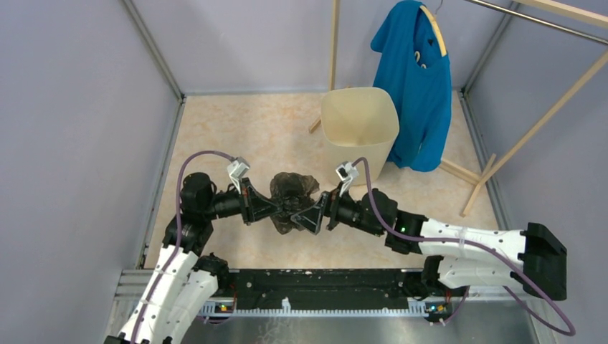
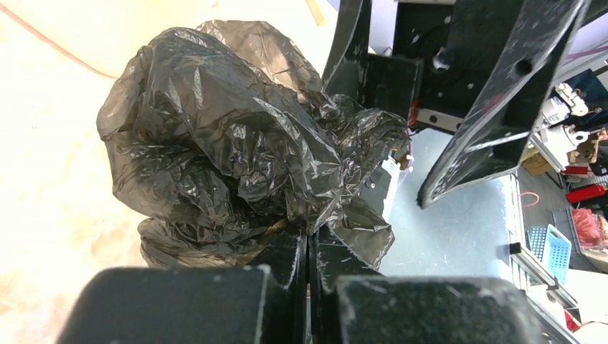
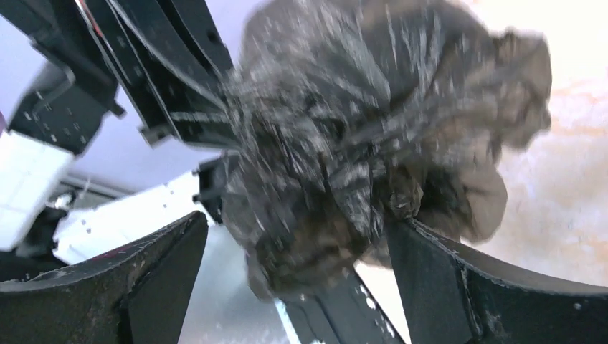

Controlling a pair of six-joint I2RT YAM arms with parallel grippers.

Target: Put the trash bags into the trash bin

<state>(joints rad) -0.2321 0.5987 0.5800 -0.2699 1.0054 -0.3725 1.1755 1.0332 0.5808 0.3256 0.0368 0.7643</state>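
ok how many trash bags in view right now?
1. One crumpled trash bag, just short of the trash bin: left gripper shut on it, right gripper open around it. Its folds could hide a second.

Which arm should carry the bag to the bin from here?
Right, probably. The left gripper is shut on the bag, while the right gripper is open around it, not gripping. The bin stands nearer the right gripper, so a handover makes sense.
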